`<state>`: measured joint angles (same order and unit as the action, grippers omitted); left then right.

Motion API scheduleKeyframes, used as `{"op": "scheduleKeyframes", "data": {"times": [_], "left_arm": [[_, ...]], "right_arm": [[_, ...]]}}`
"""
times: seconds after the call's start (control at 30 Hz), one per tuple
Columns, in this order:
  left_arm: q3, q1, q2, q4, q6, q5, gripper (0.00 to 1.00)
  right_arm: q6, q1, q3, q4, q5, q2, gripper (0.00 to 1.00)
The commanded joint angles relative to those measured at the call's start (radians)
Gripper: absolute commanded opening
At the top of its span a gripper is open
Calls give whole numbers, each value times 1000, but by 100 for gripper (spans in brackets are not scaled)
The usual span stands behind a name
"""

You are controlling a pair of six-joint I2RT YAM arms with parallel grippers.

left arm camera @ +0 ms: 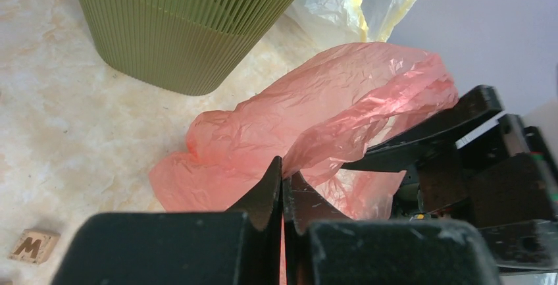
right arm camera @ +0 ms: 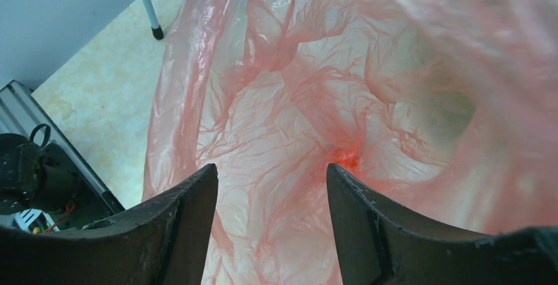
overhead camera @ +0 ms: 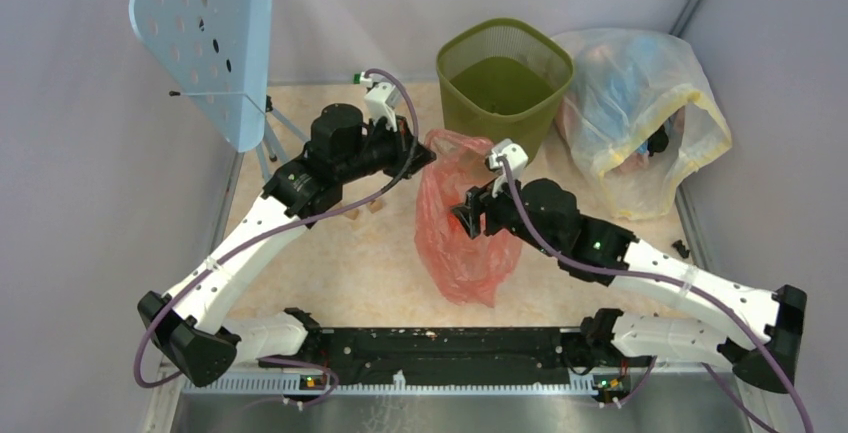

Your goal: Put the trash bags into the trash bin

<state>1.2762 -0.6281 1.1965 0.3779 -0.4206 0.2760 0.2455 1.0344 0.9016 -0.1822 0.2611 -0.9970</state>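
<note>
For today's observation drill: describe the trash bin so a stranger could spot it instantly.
Start at the far edge of the table. The olive-green wastebasket stands there, beside a clear yellowish bag stuffed with coloured items. It alone is rigid, green and open-topped.

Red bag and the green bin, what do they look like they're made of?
The red bag looks like thin translucent plastic film: crinkled, limp, light showing through. The green bin looks like rigid matte olive plastic, its walls finely ribbed or meshed.
</note>
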Motion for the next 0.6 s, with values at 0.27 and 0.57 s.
{"op": "scheduleKeyframes", "data": {"times": [0.27, 0.57], "left_arm": [[52, 0, -12, 12, 0, -4, 1], [56, 0, -17, 20, -3, -4, 2]], "right_arm": [[-8, 4, 141, -266, 123, 153, 61], [45, -16, 71, -368, 304, 201, 64]]}}
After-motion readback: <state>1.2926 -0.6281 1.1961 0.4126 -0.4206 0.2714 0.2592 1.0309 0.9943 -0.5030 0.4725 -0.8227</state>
